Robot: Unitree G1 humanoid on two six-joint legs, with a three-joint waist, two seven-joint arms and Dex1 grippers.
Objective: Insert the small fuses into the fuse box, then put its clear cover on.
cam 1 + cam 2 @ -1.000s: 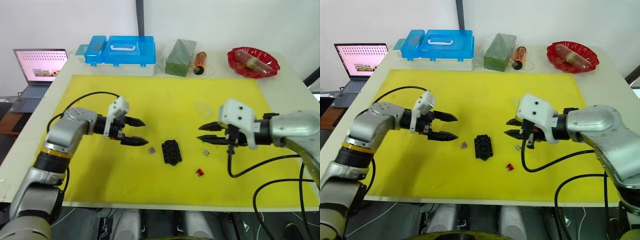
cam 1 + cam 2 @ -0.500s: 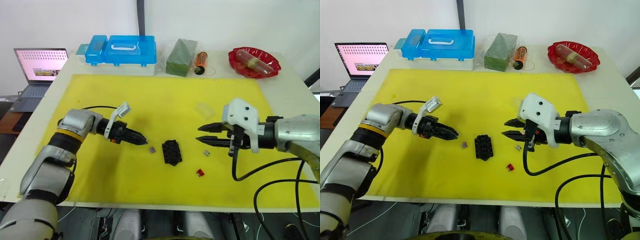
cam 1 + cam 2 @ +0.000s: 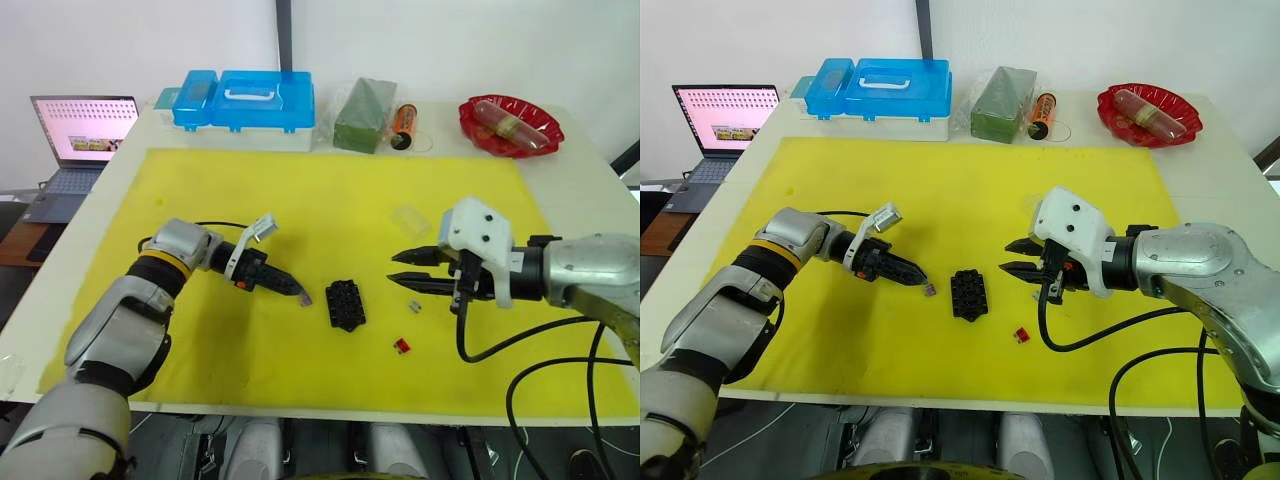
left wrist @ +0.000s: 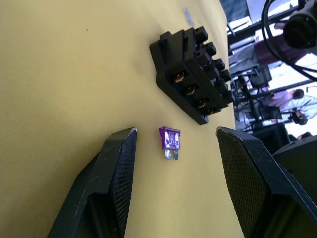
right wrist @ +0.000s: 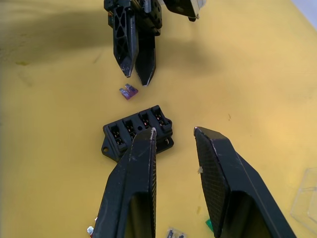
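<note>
The left claw (image 4: 171,163) is low over the yellow mat (image 3: 330,200), its two black fingers apart with a purple fuse (image 4: 170,141) lying flat on the mat between their tips, touching neither. The fuse is a tiny translucent purple blade with two short metal prongs pointing back toward the claw. Just beyond it sits the fuse box (image 4: 192,74), a small black block with a row of square slots that show brass contacts inside and small tabs at its ends; its slots look unfilled.

The right claw (image 3: 1015,258) hovers on the other side of the fuse box, fingers apart and holding nothing, tips aimed at the block. In its wrist view a green fuse (image 5: 209,225) and a greyish clear fuse (image 5: 176,233) lie on the mat near the fingers. A red fuse (image 3: 400,345) lies closer to the bench's front edge, a little apart from the block.

The clear cover (image 3: 408,220) lies flat on the mat toward the back of the bench from the right claw, a faint colourless rectangle.

Along the back edge of the bench stand a blue plastic case (image 3: 245,100), a green block (image 3: 362,102), an orange cylinder (image 3: 402,125) and, near the back right corner, a red dish (image 3: 508,125).
</note>
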